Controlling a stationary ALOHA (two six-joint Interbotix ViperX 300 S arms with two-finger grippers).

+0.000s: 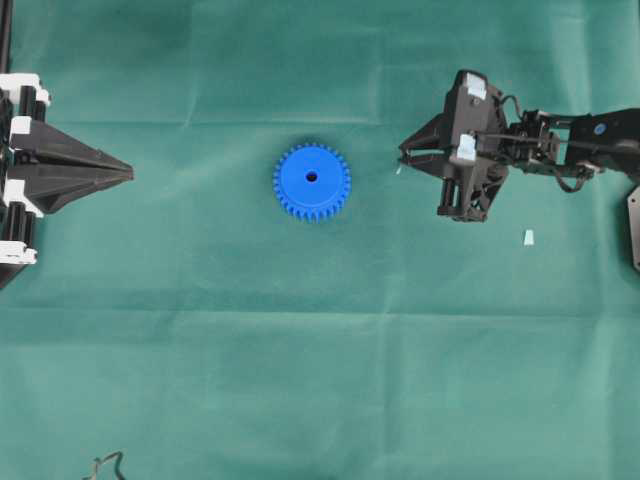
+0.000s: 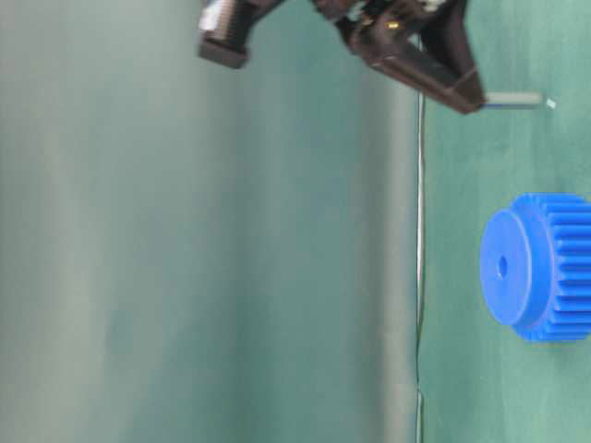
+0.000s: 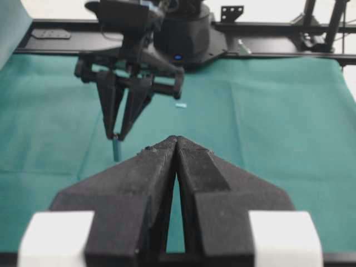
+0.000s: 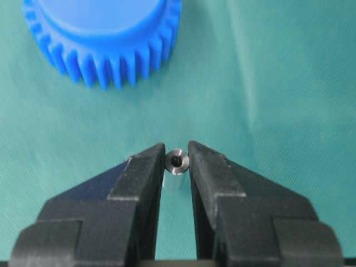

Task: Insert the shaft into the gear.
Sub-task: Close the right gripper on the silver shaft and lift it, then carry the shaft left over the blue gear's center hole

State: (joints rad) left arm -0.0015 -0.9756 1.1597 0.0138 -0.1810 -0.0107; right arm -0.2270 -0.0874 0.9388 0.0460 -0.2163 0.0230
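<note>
The gear (image 1: 312,182) is a bright blue toothed wheel lying flat on the green cloth, its dark centre hole facing up. It also appears in the table-level view (image 2: 531,268) and at the top of the right wrist view (image 4: 103,33). My right gripper (image 1: 402,160) hovers to the right of the gear, shut on the shaft (image 4: 178,161), a small silvery pin held by its upper end. The shaft (image 2: 512,100) hangs upright below the fingertips (image 3: 117,149), clear of the cloth. My left gripper (image 1: 130,173) rests at the far left, shut with nothing in it (image 3: 176,139).
A small pale blue wedge (image 1: 528,237) lies on the cloth on the near side of the right arm, also seen in the left wrist view (image 3: 180,105). A dark cable end (image 1: 105,465) pokes in at the near edge. Green cloth covers the whole table.
</note>
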